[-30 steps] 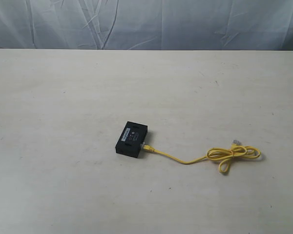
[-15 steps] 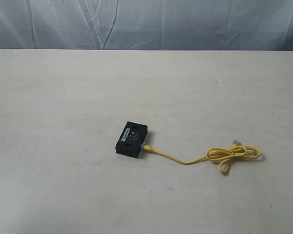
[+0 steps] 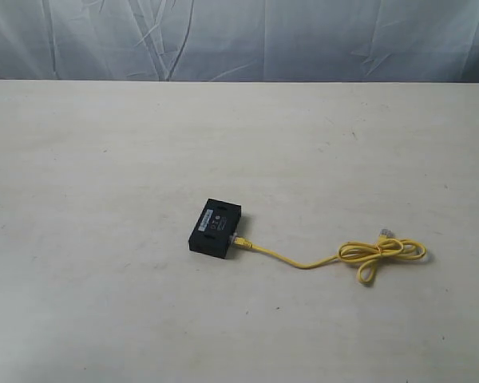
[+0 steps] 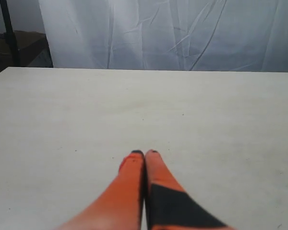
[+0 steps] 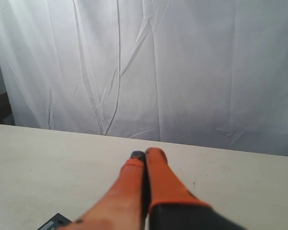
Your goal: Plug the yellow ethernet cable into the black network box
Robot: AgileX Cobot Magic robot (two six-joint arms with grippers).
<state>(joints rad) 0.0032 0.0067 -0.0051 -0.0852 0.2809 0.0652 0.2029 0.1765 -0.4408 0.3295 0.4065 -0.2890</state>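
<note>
No change found in exterior view between earlier pictures and now. Yellow ethernet cable (image 3: 303,266) and black network box (image 3: 215,228) showed no shift on counter (image 3: 104,199). Wrist views had no earlier picture for comparison.

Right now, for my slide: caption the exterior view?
Yellow ethernet cable meets the black network box on the table.

There is one box (image 3: 215,228), one cable (image 3: 281,257), one table (image 3: 104,159), and two grippers: left gripper (image 4: 144,153) and right gripper (image 5: 145,152).
</note>
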